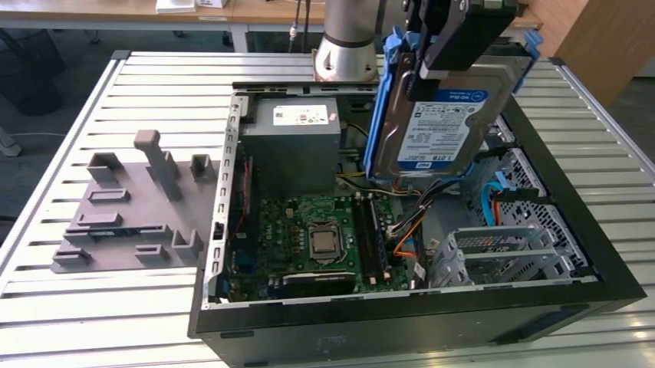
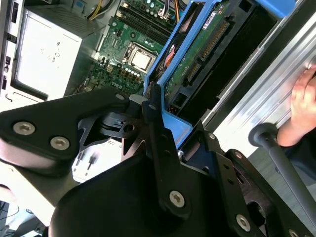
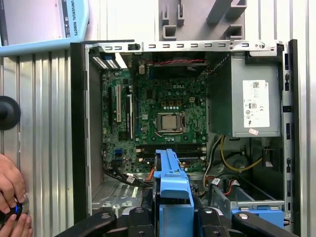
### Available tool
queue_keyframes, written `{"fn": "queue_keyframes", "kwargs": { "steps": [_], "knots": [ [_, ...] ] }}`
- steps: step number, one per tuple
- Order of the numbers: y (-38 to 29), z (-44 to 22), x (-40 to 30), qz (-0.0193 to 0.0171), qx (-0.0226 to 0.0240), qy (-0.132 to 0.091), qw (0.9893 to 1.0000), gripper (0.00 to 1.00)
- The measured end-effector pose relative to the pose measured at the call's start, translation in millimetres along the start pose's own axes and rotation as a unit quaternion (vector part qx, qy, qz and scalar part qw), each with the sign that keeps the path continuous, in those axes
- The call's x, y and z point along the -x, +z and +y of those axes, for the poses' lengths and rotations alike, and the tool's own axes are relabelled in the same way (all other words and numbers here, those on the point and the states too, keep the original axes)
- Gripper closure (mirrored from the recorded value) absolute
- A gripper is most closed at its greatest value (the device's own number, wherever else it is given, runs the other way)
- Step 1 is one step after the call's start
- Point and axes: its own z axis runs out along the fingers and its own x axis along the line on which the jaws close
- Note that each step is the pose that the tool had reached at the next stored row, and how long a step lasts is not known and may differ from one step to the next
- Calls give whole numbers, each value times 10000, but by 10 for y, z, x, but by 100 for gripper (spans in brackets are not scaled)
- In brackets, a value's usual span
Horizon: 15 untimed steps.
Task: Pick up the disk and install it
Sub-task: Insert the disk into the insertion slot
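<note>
I count one disk, one open computer case, one motherboard, one grey power supply box, one grey fixture, one table.

Exterior view high, oblique; both wrist views close above; shared: mobo.

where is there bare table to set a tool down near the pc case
Bare slats of the table lie beyond the grey fixture, and in a strip at the exterior view's right of the case. Inside the case is crowded, with the disk held above it.
</note>
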Motion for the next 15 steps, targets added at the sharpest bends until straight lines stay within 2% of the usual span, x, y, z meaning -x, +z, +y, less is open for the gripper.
{"fn": "queue_keyframes", "kwargs": {
  "steps": [12,15],
  "knots": [
    [2,-3,-115,1,0,0,10000,64],
    [4,-38,-126,2,0,0,10000,64]
  ]
}}
